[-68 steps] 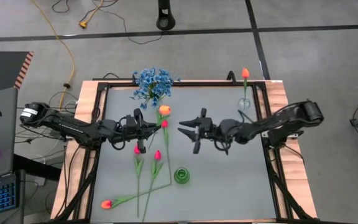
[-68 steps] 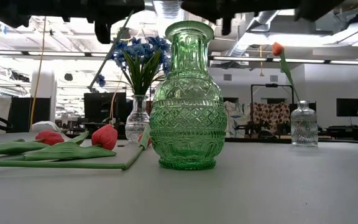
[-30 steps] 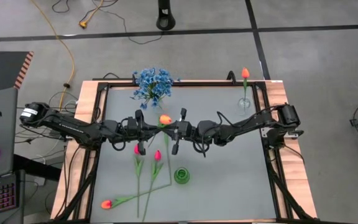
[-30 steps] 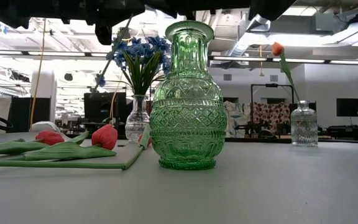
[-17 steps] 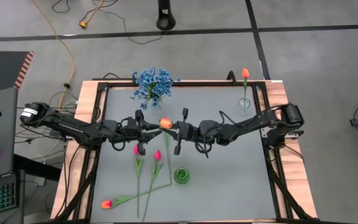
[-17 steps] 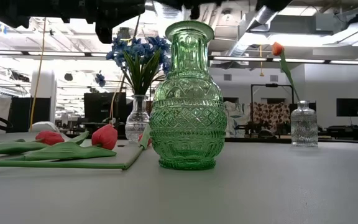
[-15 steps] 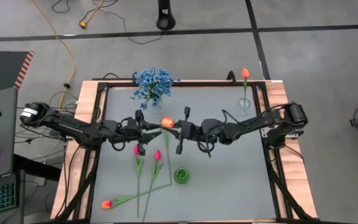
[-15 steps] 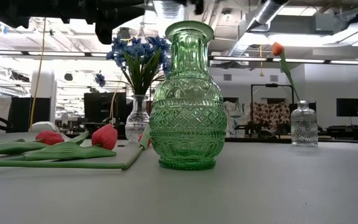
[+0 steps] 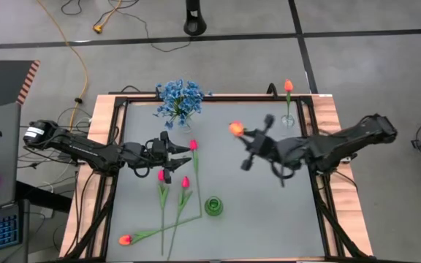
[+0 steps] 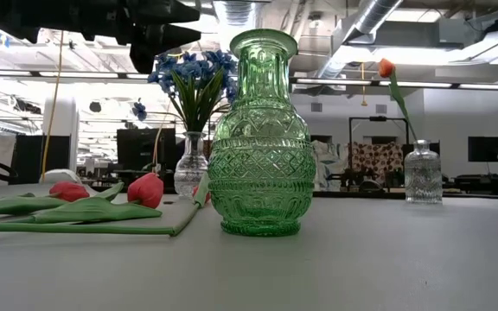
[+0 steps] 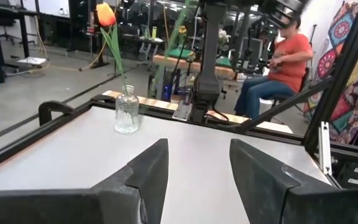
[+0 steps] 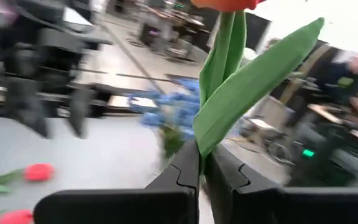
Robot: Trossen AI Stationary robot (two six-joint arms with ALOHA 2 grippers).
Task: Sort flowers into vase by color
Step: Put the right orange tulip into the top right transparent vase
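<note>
My right gripper (image 9: pixel 247 139) hangs above the table's right half, shut on an orange tulip (image 9: pixel 235 128). Left of the middle, my left gripper (image 9: pixel 183 155) stands open and holds nothing (image 11: pixel 197 168). Three pink-red tulips (image 9: pixel 185 181) and another orange tulip (image 9: pixel 125 239) lie flat on the table. A green vase (image 9: pixel 213 207) stands near the front with nothing in it. Blue flowers (image 9: pixel 180 101) stand in a clear vase (image 10: pixel 191 168) at the far left. At the far right, one orange tulip (image 9: pixel 289 86) stands in a second clear vase (image 9: pixel 289 120). My right gripper pinches the orange tulip's green stem (image 12: pixel 199 147) between its two fingers, below a long leaf (image 12: pixel 253 81). The fingers lie level and across the stem, pointing toward the table's left. The tulip is lifted clear, bloom (image 12: pixel 225 3) up; the stem below the fingers is hidden.
A black frame (image 9: pixel 218 96) edges the grey tabletop. The right half of the table between the green vase and the far-right clear vase is bare. Beyond the right edge, a seated person (image 11: pixel 278 62) shows in the left wrist view.
My left gripper has opened and let go of the orange tulip, staying where it was. My right gripper, shut on the stem, has risen and swung toward the table's right edge while turning. The tulip has gone with it, clear of the table.
</note>
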